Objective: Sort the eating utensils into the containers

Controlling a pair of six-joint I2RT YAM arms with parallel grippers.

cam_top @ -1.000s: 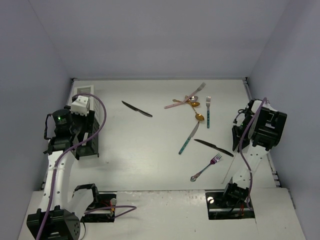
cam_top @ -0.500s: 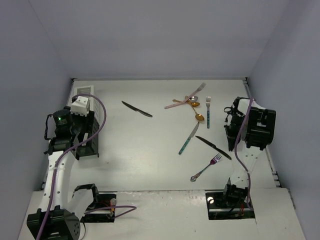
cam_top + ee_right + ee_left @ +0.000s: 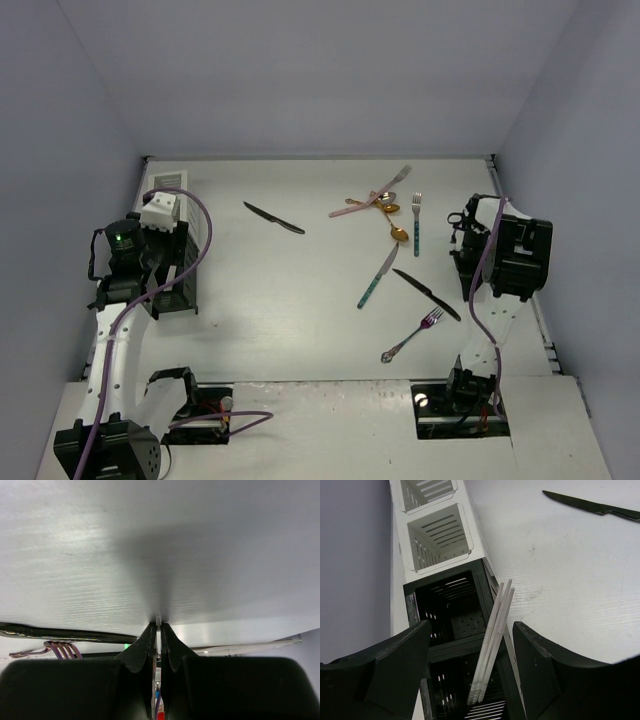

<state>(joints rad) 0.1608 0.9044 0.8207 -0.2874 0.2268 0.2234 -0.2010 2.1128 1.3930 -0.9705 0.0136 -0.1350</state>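
Your left gripper (image 3: 471, 626) hangs wide open and empty over the black caddy (image 3: 445, 577); your right gripper (image 3: 158, 625) is pinched shut.
White chopsticks (image 3: 492, 640) stand in one of its compartments, leaning along its length, upper ends toward the white caddy (image 3: 442, 565); a black knife (image 3: 590, 507) lies well apart.

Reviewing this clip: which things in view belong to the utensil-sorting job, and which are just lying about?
Job:
- black caddy, white caddy
- white chopsticks, standing in the black caddy
- far black knife, near black knife
- teal knife, teal fork
- gold spoons
- pink fork, silver spoon, purplish fork

Not the job (rig parts only):
- purple cables
- arm bases
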